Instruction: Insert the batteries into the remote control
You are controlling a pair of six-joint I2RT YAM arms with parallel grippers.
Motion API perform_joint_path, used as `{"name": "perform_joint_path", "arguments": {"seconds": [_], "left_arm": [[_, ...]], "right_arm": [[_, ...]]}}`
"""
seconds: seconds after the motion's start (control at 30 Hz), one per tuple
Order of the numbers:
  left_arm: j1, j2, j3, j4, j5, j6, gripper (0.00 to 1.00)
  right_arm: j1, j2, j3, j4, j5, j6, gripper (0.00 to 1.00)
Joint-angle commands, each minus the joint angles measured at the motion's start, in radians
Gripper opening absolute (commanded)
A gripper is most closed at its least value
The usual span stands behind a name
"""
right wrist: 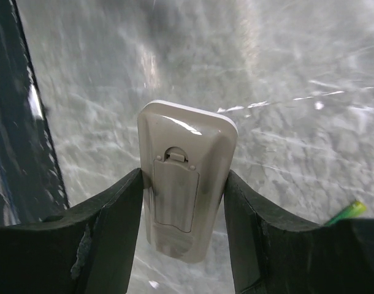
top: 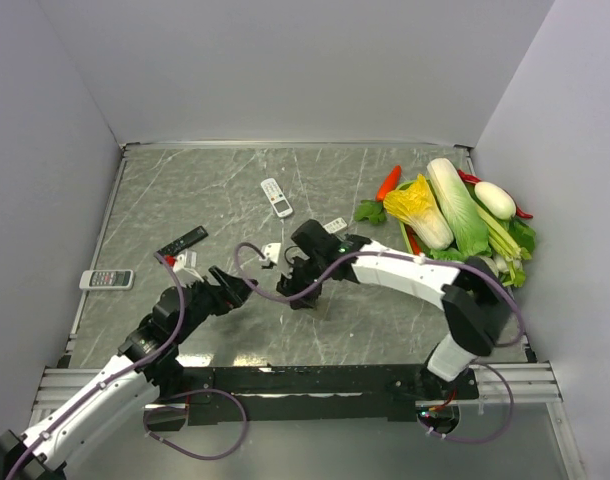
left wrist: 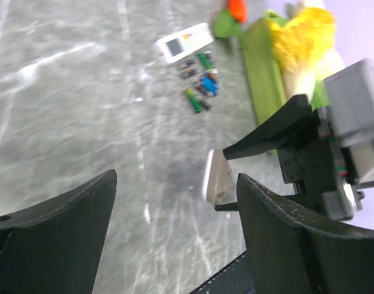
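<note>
My right gripper (right wrist: pixel 183 179) is shut on the remote control (right wrist: pixel 186 184) and holds it above the table. Its grey-beige back faces the wrist camera and the battery cover is closed. In the left wrist view the remote (left wrist: pixel 215 177) shows edge-on between the right gripper's fingers. My left gripper (left wrist: pixel 175 184) is open and empty, just left of the held remote; in the top view it (top: pixel 239 287) faces my right gripper (top: pixel 298 288). The batteries (left wrist: pixel 199 82), green, blue and dark, lie together on the table farther back. One green battery (right wrist: pixel 346 212) shows at the right wrist view's edge.
A small white remote (left wrist: pixel 184 41) lies just behind the batteries. A slim white remote (top: pixel 277 197), a black remote (top: pixel 182 241) and a grey-white remote (top: pixel 107 279) lie on the table. Vegetables (top: pixel 455 210) are piled at the right back.
</note>
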Motion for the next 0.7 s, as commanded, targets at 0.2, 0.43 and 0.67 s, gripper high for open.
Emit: {"name": "perform_joint_path", "arguments": {"seconds": [0.2,0.43,0.67], "left_arm": [[0.029,0.044,-0.006,-0.125,-0.043,-0.097,0.82],[0.029,0.037,-0.014,-0.119,-0.044,-0.093,0.86],[0.029,0.133,0.006,-0.046,0.052,-0.047,0.86]], "right_arm": [[0.052,0.266,0.214,-0.304,-0.007,-0.268,0.26],[0.08,0.332,0.254,-0.333,0.059,-0.27,0.65],[0.069,0.163,0.167,-0.234,0.114,-0.107,0.89]]}}
